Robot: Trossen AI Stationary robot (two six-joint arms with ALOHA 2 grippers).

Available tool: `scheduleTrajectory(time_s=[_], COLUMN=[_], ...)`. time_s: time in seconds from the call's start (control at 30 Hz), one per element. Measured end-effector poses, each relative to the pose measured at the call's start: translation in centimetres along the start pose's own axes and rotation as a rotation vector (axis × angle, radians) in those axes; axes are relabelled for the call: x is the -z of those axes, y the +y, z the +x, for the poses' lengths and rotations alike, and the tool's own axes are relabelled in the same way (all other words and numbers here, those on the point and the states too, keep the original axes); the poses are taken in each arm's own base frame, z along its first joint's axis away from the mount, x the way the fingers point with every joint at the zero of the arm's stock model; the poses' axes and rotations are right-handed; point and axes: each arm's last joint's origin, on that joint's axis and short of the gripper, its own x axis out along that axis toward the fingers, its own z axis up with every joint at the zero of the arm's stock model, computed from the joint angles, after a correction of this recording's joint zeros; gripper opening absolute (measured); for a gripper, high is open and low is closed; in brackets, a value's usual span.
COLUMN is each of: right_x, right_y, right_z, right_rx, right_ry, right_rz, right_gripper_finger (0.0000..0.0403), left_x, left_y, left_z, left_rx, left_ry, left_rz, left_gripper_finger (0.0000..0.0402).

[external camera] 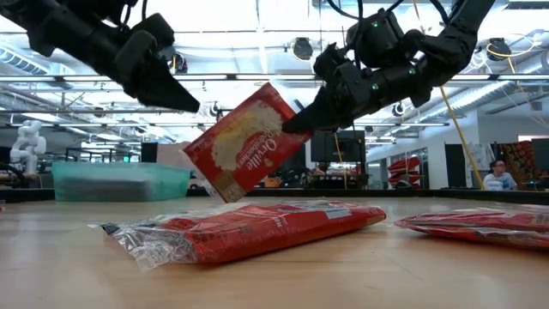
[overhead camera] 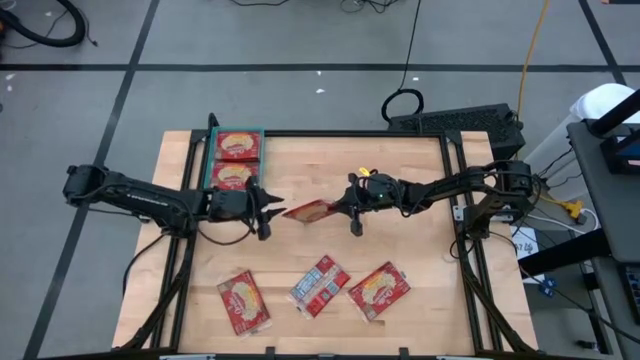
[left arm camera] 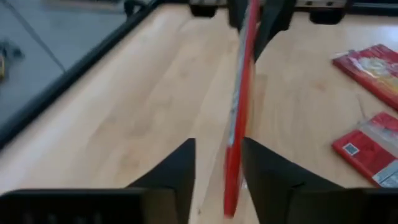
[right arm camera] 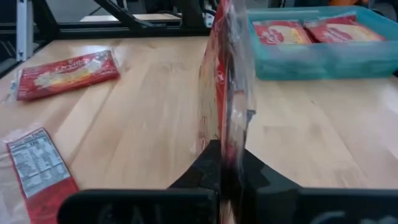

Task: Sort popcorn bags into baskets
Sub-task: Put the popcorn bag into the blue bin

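Note:
A red popcorn bag [overhead camera: 308, 211] hangs in the air over the table's middle, between my two grippers. My right gripper [overhead camera: 342, 207] is shut on its right end. My left gripper [left arm camera: 217, 144] is open, with one finger on each side of the bag's left end [left arm camera: 234, 168]; in the low view its tip [external camera: 196, 106] shows a little apart from the bag [external camera: 244, 142]. The teal basket [overhead camera: 214, 160] at the table's far left holds two bags [right arm camera: 280, 31]. Three more bags [overhead camera: 243, 303] [overhead camera: 320, 285] [overhead camera: 379, 290] lie flat near the front edge. My right gripper pinches the bag's right end [external camera: 285, 120] between its two shut fingers [right arm camera: 208, 163], at the upper corner. The fingers come nearly level from the table's right, slanting a little down. The bag is lifted clear of the table, stands on edge and tilts, its far end lower.
The basket's wall [external camera: 120, 180] stands left of the held bag. One bag [external camera: 249, 230] lies on the wood under the held bag, another [external camera: 480, 225] at the right. Black frame rails [overhead camera: 455, 170] border the table. A person [external camera: 496, 176] sits in the room behind.

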Motion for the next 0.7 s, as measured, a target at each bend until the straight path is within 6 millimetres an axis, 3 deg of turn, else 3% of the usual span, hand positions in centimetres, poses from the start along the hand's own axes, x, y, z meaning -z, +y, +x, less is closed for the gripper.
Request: scheduleTrajectory(time_s=[0.3,0.53,0.7], right_x=[1.1,1.1,1.1], right_y=[0.1,0.1,0.1], right_z=[-0.4,-0.4,-0.4], right_rx=[0.003,0.003,0.004], right_ry=[0.018,0.019,0.016], right_rz=[0.002,-0.007,-0.01], right_gripper_finger=[0.0001,0.0,0.0], left_x=[3.7,6.1,6.4], left_y=[-0.1,-0.2,-0.5], left_z=[1.0,1.7,2.7], left_rx=[0.02,0.059,0.077], left_ry=[-0.034,-0.086,-0.13], left_rz=[-0.1,-0.134,-0.125], left_gripper_finger=[0.0202,0.0226,0.0228])
